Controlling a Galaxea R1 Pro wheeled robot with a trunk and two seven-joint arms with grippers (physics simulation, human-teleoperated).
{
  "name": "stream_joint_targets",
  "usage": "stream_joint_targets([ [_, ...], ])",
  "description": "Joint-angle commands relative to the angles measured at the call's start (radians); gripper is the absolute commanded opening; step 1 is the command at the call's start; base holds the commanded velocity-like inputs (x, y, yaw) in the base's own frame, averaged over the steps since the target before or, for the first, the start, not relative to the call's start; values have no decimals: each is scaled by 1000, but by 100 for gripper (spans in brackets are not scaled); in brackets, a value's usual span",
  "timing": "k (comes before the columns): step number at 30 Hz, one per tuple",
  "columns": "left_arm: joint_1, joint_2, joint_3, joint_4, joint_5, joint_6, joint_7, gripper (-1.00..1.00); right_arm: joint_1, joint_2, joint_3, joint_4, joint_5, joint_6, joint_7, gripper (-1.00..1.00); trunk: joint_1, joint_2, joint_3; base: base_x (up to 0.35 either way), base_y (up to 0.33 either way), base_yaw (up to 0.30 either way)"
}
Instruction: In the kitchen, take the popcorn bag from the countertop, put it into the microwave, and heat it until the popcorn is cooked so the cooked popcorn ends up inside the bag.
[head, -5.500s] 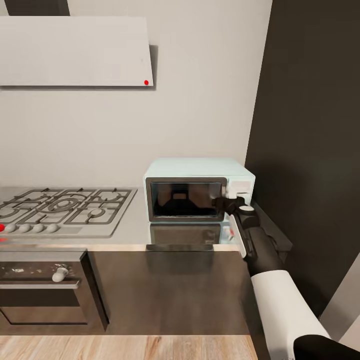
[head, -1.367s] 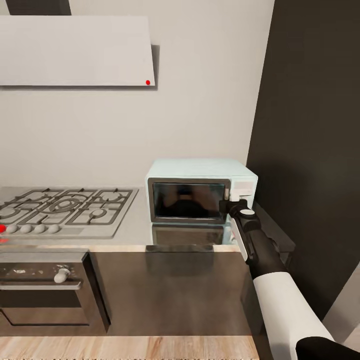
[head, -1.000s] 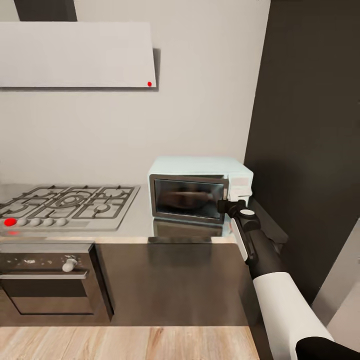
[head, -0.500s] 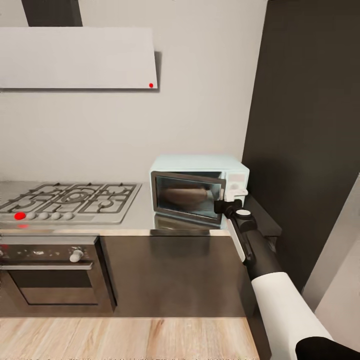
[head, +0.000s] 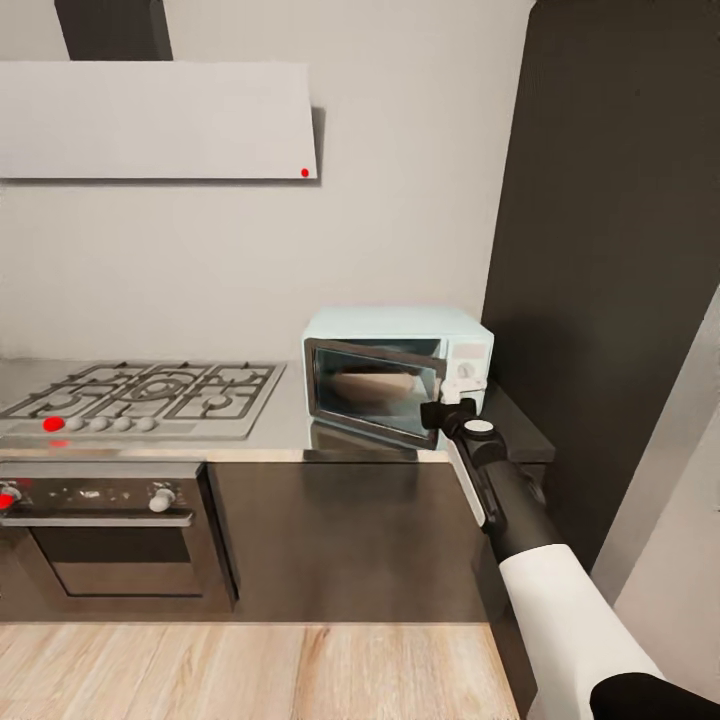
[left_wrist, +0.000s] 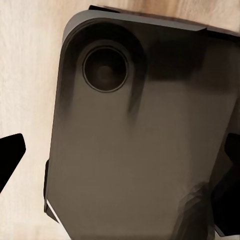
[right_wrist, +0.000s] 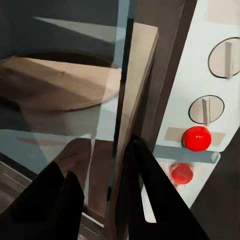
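Two black fingertips (left_wrist: 11, 156) of my left pincer (left_wrist: 120, 165) stand wide apart, spread open over the dark grey plate of my own base (left_wrist: 145, 130) and the light wood floor (left_wrist: 30, 60). Further out, my right arm reaches to the right end of the long reflective grey countertop (head: 270, 428). There my right pincer (head: 436, 410) sits at the free edge of the brown-framed dark glass door (head: 330, 385) of the small pale mint-blue microwave (head: 470, 335). One finger lies on the glass side and the other touches the door's edge beside the white knob panel (right_wrist: 220, 30) with its red button (right_wrist: 196, 137). I cannot tell whether they are clamped. The door hangs ajar, hinged on its far-from-panel side. Behind the glass sits a rounded tan shape (right_wrist: 60, 85); I cannot tell if it is the sack. Further along the countertop lies the grey gas hob (head: 150, 390), with the flat white hood (head: 150, 120) on the wall above.
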Motion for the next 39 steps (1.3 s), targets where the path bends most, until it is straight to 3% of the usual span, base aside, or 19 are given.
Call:
stream_joint_targets([
  [1,1,0,1,-1,8,-1,-5,100,-1,0,-93,-6,33,8,-11,-100,0,-1,-1,-16,0,0],
  [8,1,1,1,-2,8,-1,-5,100,-1,-1,-93,-6,30,14,-10,-100,0,-1,-1,-2,0,0],
  [9,1,1,1,-2,8,-1,-5,100,-1,-1,-93,-6,31,15,-10,100,0,-1,-1,0,0,0],
  [21,1,1,1,-2,8,-1,-5,100,-1,-7,-93,-9,19,23,1,100,0,-1,-1,0,0,0],
  [29,1,1,1,-2,8,-1,-5,100,15,-18,-93,-11,29,41,79,100,0,-1,-1,0,0,0],
  [30,1,1,1,-2,8,-1,-5,100,26,-31,-94,-13,33,41,89,100,0,-1,-1,0,0,0],
  [34,1,1,1,-2,8,-1,-5,100,39,-126,-95,-15,22,42,101,100,0,-1,-1,0,0,0],
  [37,1,1,1,-1,9,-1,-5,100,40,-161,-97,-15,21,43,101,100,0,-1,-1,0,0,0],
  [39,1,1,0,-2,9,-1,-5,100,40,-168,-97,-16,21,43,100,100,0,-1,-1,0,0,0],
])
